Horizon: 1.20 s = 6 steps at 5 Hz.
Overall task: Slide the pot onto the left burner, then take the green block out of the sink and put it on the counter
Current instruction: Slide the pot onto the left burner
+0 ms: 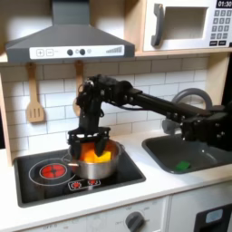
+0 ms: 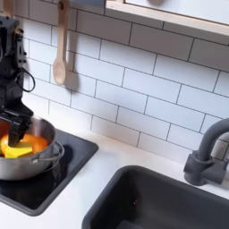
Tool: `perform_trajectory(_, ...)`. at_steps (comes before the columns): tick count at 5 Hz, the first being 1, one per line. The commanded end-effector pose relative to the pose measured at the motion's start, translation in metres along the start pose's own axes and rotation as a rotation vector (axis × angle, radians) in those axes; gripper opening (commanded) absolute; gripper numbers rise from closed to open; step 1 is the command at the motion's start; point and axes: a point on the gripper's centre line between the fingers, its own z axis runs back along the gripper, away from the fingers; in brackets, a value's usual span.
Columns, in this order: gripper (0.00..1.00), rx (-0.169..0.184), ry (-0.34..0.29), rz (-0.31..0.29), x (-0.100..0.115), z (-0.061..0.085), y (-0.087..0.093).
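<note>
Setting: toy kitchen, cream tabletop (image 1: pixel 168 181), lower frame.
Hand (image 1: pixel 91 138): inside pot (image 1: pixel 91 163); opening unclear.
Advice: push steadily toward left burner (image 1: pixel 53 169).

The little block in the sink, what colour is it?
Bright green. The green block lies in the dark grey sink, and it shows best in the first exterior view.

Steel pot (image 1: pixel 93 161) — green block (image 1: pixel 184 165)

Shiny steel pot (image 1: pixel 91 161), glossy black cooktop (image 1: pixel 54 181), matt grey sink (image 1: pixel 195 154), wooden spoon (image 2: pixel 59 49).
</note>
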Motion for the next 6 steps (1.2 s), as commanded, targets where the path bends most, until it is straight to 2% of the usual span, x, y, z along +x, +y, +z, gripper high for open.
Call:
perform_trajectory(1,1.00,0.018,0.005,0.053,0.009,0.000,0.019)
perform_trajectory(3,1.00,0.037,0.018,0.105,0.015,-0.004,0.039)
perform_trajectory(4,1.00,0.040,0.016,0.112,0.019,-0.006,0.042)
perform_trajectory(5,1.00,0.040,0.062,0.132,0.018,-0.026,0.049)
perform_trajectory(6,1.00,0.038,0.076,0.161,0.014,-0.029,0.058)
